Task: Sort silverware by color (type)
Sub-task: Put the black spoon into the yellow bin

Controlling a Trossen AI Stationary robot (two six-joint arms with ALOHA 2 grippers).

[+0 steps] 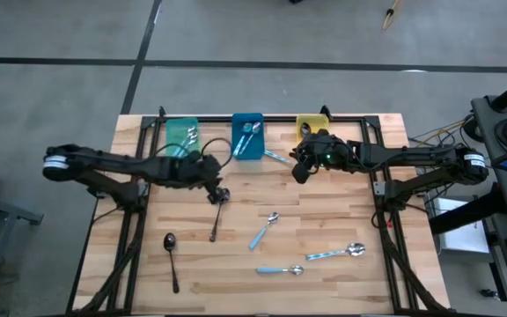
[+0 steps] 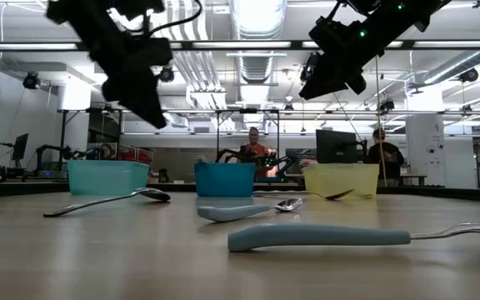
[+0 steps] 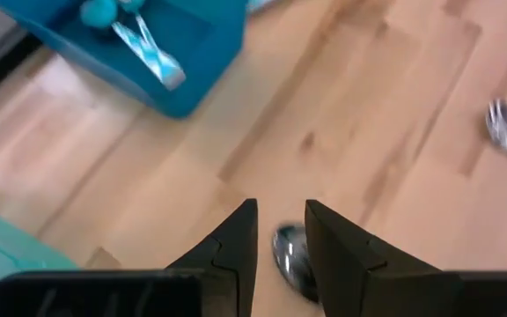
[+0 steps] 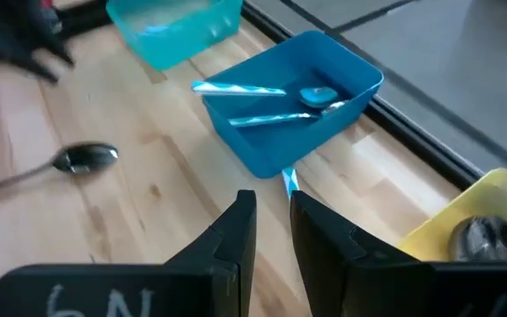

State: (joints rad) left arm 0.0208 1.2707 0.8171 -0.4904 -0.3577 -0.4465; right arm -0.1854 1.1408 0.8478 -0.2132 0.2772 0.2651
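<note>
My left gripper [image 1: 219,193] hovers, fingers slightly open and pointing down, over the bowl [image 3: 292,257] of a dark spoon [image 1: 216,220] lying flat on the table. My right gripper [image 1: 299,173] hangs in the air in front of the yellow bin, fingers slightly open with nothing between them [image 4: 272,216]. A blue-handled spoon [image 1: 276,158] lies on the table by the blue bin. Another dark spoon [image 1: 172,258] lies near left. Three blue-handled spoons [image 1: 265,231] [image 1: 334,253] [image 1: 280,269] lie toward the near right.
Three bins stand along the far edge: teal [image 1: 181,136] with some silverware, blue [image 4: 324,62] holding two blue-handled spoons, yellow [image 4: 465,220] with a dark spoon bowl showing. Black frame rails run along the table's left, right and far sides. People show beyond the table.
</note>
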